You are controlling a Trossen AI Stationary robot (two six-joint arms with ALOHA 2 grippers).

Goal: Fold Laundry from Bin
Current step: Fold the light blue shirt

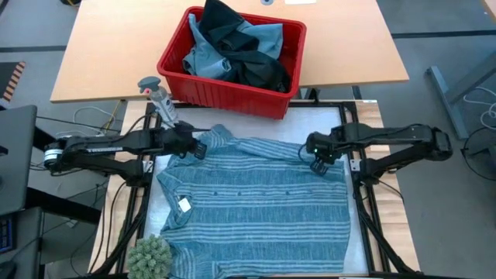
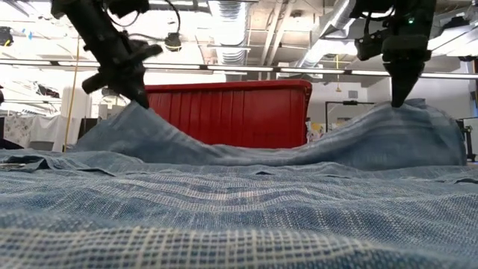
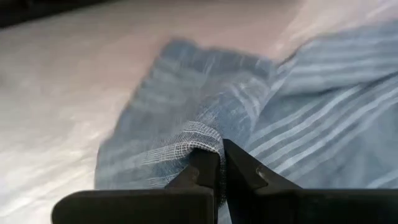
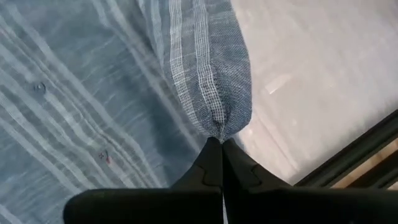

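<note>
The striped shirt [image 1: 256, 198] is pinched at frame centre by both grippers: the left gripper [image 1: 198, 149] and the right gripper [image 1: 319, 164] are closed on its upper edge.

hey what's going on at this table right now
Two robot arms are working on a grey-blue striped shirt spread over the table. The left claw and the right claw are each shut on the shirt's far edge, near its two corners, lifting the cloth into peaks. Behind it, the red bin holds more laundry, light blue and dark pieces, not yet folded.
</note>
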